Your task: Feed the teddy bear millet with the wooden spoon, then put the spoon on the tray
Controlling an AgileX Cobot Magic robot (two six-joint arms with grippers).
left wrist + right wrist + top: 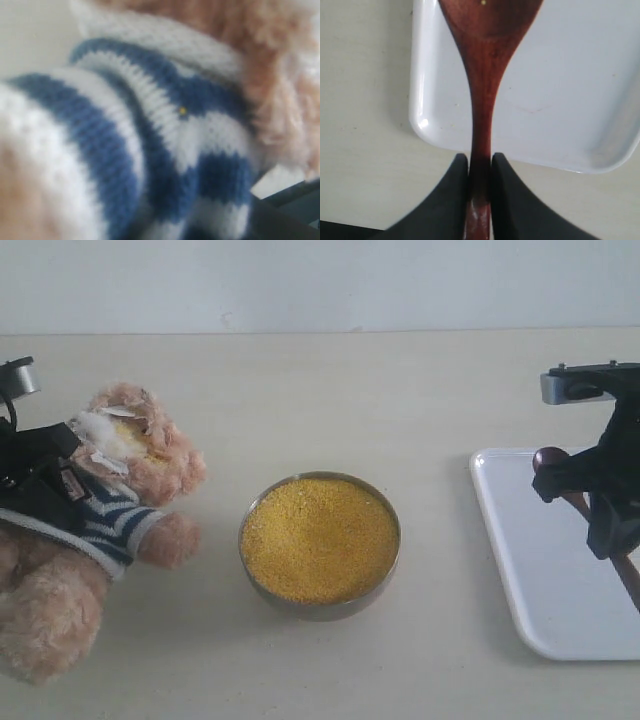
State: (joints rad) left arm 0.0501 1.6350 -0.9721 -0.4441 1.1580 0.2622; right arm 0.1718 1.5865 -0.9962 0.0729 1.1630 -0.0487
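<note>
Right end effector (pixel 480 161) pinches the dark reddish-brown wooden spoon (pixel 487 50), judged stiff and light, by its slim handle.

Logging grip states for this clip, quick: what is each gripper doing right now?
Left gripper: closed on the bear, at its striped shirt, it seems.
Right gripper: closed on the spoon handle, over the tray.

Right end effector (pixel 480 160) pinched narrow; left end effector (pixel 48 478) perhaps clamped, mostly hidden.
</note>
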